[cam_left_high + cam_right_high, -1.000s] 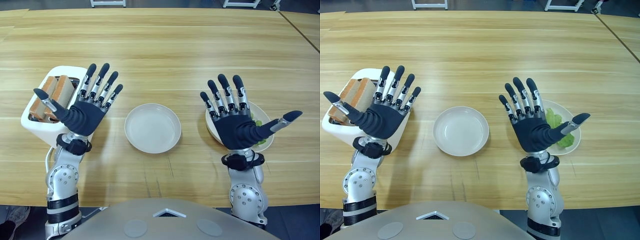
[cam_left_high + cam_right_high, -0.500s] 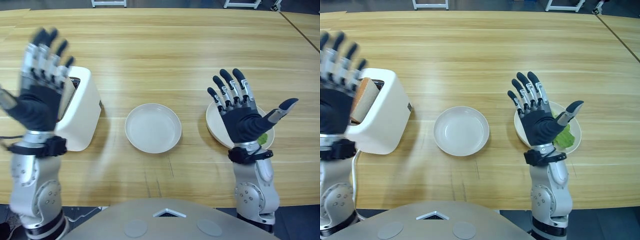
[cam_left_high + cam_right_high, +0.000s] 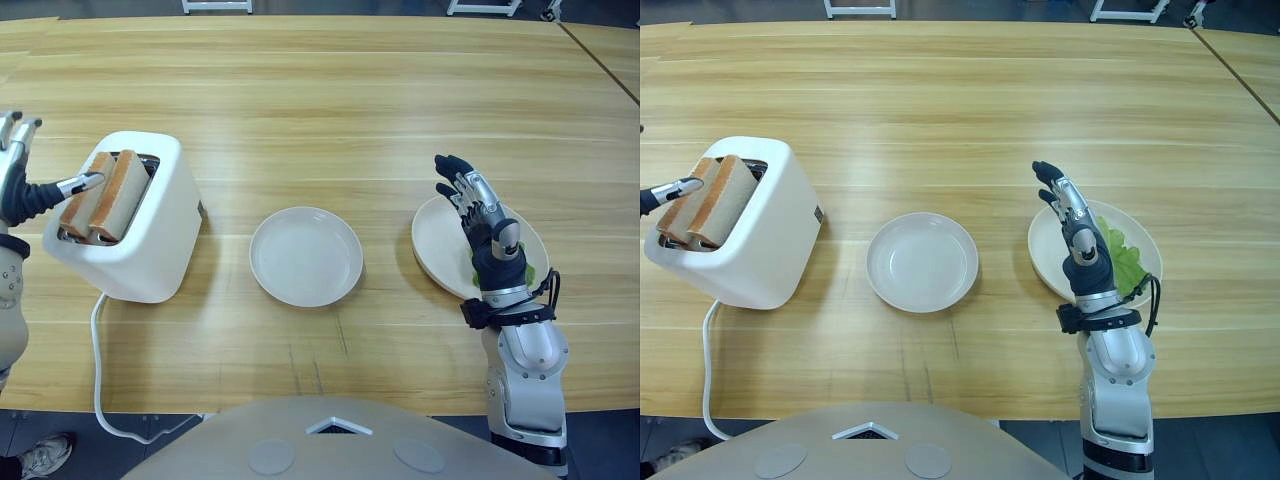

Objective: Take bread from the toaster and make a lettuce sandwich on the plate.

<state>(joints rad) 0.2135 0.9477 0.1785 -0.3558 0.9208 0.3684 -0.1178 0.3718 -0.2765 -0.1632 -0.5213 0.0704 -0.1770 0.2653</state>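
A white toaster (image 3: 135,240) stands at the left of the table with two slices of bread (image 3: 102,195) upright in its slots. My left hand (image 3: 22,185) is at the far left edge beside the toaster, open, a fingertip close to the nearest slice. An empty white plate (image 3: 305,255) lies in the middle. To the right, a second plate (image 3: 1055,245) holds green lettuce (image 3: 1122,262). My right hand (image 3: 482,225) stands edge-on over that plate, fingers straight and open, holding nothing.
The toaster's white cord (image 3: 100,370) trails off the near table edge. Bare wooden table (image 3: 330,100) stretches behind the plates and toaster. White furniture legs (image 3: 215,6) show beyond the far edge.
My left hand swung from in front of the toaster out to its left side, uncovering it. My right hand turned from palm-facing to edge-on and drew slightly right over the lettuce plate.
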